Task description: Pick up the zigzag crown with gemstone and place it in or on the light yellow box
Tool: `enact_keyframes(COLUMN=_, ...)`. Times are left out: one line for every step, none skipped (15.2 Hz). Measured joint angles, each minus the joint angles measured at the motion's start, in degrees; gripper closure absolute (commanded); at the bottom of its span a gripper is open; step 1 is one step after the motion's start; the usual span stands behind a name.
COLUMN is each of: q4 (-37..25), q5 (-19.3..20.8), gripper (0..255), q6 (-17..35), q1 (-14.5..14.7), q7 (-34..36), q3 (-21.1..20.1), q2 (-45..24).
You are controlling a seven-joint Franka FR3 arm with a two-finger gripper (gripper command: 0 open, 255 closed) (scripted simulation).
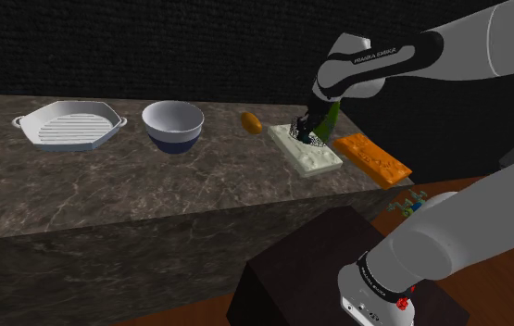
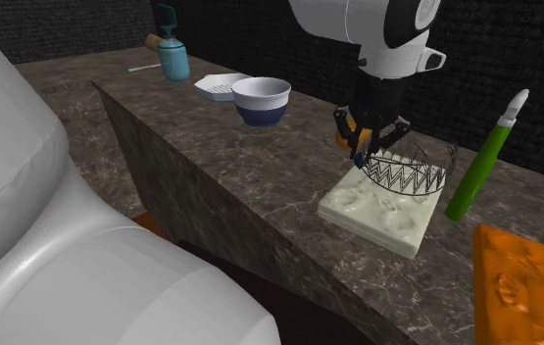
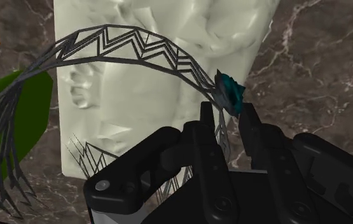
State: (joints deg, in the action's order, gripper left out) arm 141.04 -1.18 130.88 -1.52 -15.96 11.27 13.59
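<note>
The gripper (image 3: 227,114) has its two black fingers (image 3: 205,127) drawn close on the thin wire band of the zigzag crown (image 3: 137,41), clasping it just below the teal gemstone (image 3: 230,92), which sits right past the fingertips. From that pinched spot the ring arcs away from the jaws over the pale, relief-topped box (image 3: 162,70). In the second exterior view the gripper (image 2: 368,152) comes down from above at the crown's (image 2: 407,176) near-left edge. The hoop lies roughly level with its opening facing up, stretching from the jaws toward that view's right, above the box (image 2: 377,216). Whether its lower edge touches the box cannot be told. A green pen-like stick (image 2: 485,157) stands just beside the box on the marble counter (image 2: 211,167).
</note>
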Motion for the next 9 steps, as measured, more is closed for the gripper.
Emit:
enact_keyframes(q4=0.31, q5=-0.14, gripper=255, q6=0.84, q1=0.07, q7=-0.08, q3=0.02, q2=-0.53)
enact_keyframes(q4=0.83, q5=-0.23, gripper=255, q6=1.74, q1=0.06, q7=-0.28, q3=0.11, q2=-0.92)
enact_keyframes(q4=1.33, q5=-0.34, gripper=255, q6=2.67, q1=0.08, q7=-0.42, q3=0.17, q2=-1.32)
enact_keyframes(q4=1.68, q5=-0.46, gripper=255, q6=3.42, q1=0.14, q7=-0.50, q3=0.18, q2=-1.67)
enact_keyframes(q4=1.84, q5=-0.58, gripper=255, q6=3.94, q1=0.18, q7=-0.59, q3=0.19, q2=-2.02)
enact_keyframes(q4=1.93, q5=-0.65, gripper=255, q6=4.28, q1=0.20, q7=-0.68, q3=0.22, q2=-2.27)
enact_keyframes(q4=2.10, q5=-0.67, gripper=255, q6=4.55, q1=0.20, q7=-0.69, q3=0.22, q2=-2.32)
enact_keyframes(q4=2.10, q5=-0.70, gripper=255, q6=4.63, q1=0.21, q7=-0.71, q3=0.22, q2=-2.41)
enact_keyframes(q4=2.09, q5=-0.72, gripper=255, q6=4.68, q1=0.22, q7=-0.73, q3=0.22, q2=-2.46)
